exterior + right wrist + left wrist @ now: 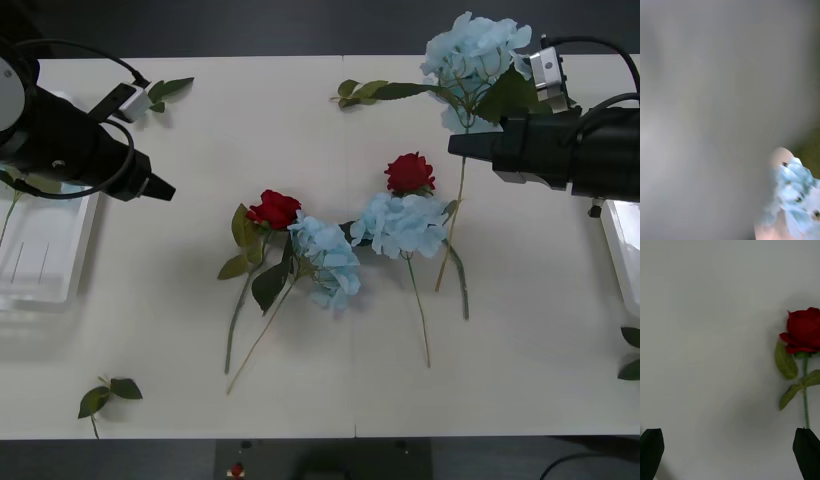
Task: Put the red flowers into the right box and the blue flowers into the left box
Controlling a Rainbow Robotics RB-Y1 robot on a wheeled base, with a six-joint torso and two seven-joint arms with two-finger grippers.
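Beside the left box (40,250), left gripper (160,188), jaws wide, is clear of blue flowers (325,258) overlapping the red rose (274,209).

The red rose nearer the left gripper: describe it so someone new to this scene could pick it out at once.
Start at the white table and find the cluster of flowers in its middle. At that cluster's left edge lies the red rose, its head pointing away from the robot and its thin stem trailing back toward it. Unlike the other red rose, it sits closest to the open left gripper.
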